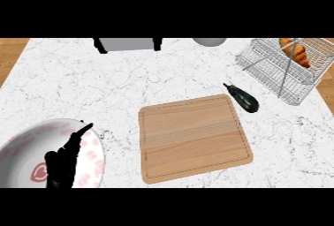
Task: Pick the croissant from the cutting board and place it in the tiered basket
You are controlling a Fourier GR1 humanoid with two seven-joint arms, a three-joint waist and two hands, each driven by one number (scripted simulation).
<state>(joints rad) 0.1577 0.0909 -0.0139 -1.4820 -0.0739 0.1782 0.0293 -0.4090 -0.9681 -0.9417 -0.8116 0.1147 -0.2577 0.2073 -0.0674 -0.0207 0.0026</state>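
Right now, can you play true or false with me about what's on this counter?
1. The croissant is sitting in the wire tiered basket. True.
2. The cutting board has a croissant on it. False: nothing lies on the board.
3. A dark eggplant lies between the board and the basket. True.
4. The plate is at the right of the counter. False: it is at the lower left, white with pink hearts.
5. The left hand shows over the plate with fingers straight, holding nothing. True.
6. The right hand is holding the eggplant. False: no right hand is in view.
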